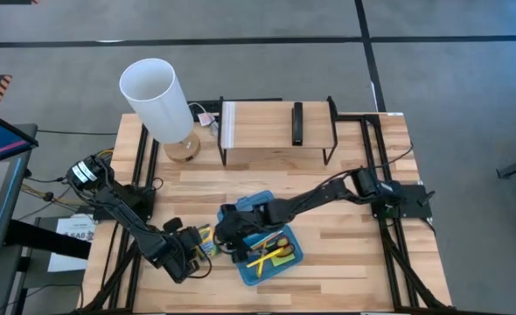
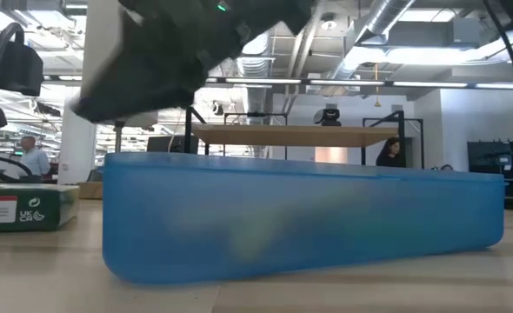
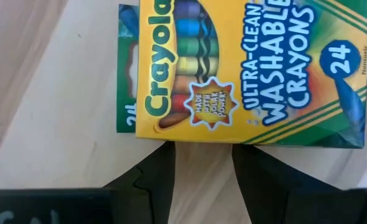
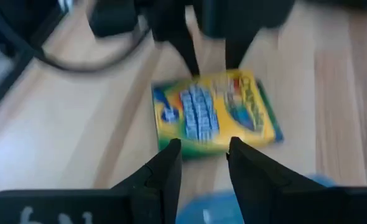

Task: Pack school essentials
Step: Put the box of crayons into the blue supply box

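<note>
The yellow-green crayon box (image 1: 207,244) lies flat on the table just left of the blue translucent case (image 1: 286,255). My left gripper (image 3: 202,163) is open, its fingertips at the box's left edge (image 3: 202,138). My right gripper (image 4: 202,155) is open on the box's opposite side, over the case's left end, pointing at the box (image 4: 214,112). Yellow pencils (image 1: 263,257), the lime-green pad (image 1: 282,255) and the red-handled scissors (image 1: 277,241) lie in the case. The eraser does not show.
A white lamp (image 1: 157,96) on a wooden base stands at the far left. A wooden shelf on a black frame (image 1: 275,131) with a dark item on it stands at the far middle. In the low view, people (image 2: 387,152) show in the room beyond.
</note>
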You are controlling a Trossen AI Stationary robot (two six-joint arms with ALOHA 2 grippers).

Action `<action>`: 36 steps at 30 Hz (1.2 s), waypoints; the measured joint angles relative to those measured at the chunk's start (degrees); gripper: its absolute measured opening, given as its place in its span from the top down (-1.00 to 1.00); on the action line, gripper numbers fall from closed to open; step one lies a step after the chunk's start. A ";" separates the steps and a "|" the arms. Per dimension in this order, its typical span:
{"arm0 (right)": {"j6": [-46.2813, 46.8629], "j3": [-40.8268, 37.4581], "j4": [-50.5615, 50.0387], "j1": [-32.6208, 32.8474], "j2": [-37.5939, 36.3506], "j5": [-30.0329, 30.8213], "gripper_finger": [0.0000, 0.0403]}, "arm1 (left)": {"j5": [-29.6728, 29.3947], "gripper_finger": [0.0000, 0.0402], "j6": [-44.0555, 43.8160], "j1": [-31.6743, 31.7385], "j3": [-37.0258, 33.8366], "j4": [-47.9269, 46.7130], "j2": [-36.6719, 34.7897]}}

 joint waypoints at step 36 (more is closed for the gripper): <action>0.65 2.54 -16.85 -4.66 2.81 3.32 0.30 | -1.22 0.26 0.28 -0.04 0.00 -0.18 -0.09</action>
